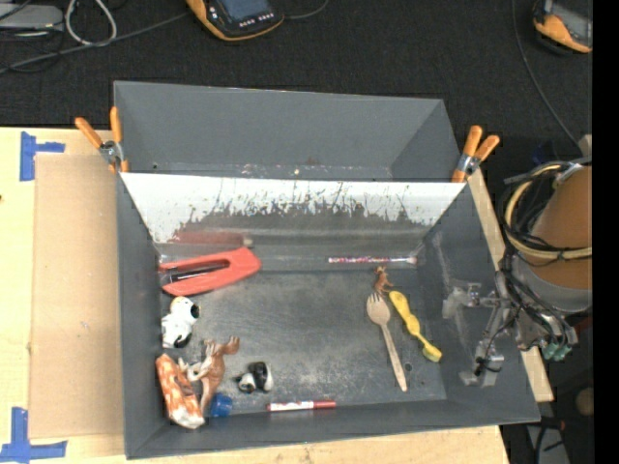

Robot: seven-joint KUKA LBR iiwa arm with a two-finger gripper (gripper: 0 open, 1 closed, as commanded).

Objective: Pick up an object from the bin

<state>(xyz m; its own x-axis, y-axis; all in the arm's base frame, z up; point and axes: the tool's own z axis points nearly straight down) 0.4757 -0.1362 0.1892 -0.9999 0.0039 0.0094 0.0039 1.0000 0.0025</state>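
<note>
My gripper [483,367] hangs low over the bin's right sloping wall, near the front right corner, with nothing seen in it. Closest to it, on the floor to its left, is a wavy yellow plastic piece [416,328] lying slantwise. Right beside that piece lies a wooden fork [388,341], tines towards the back and handle towards the front. A small brown bit [381,278] sits just behind the fork's tines.
A red stapler [208,271] lies at the back left. A white and black toy animal [179,323], a spotted giraffe [178,391], a brown deer figure [219,356] and a small black and white piece [254,379] crowd the front left. A red and white pen [302,406] lies along the front wall, another thin pen [372,259] along the back.
</note>
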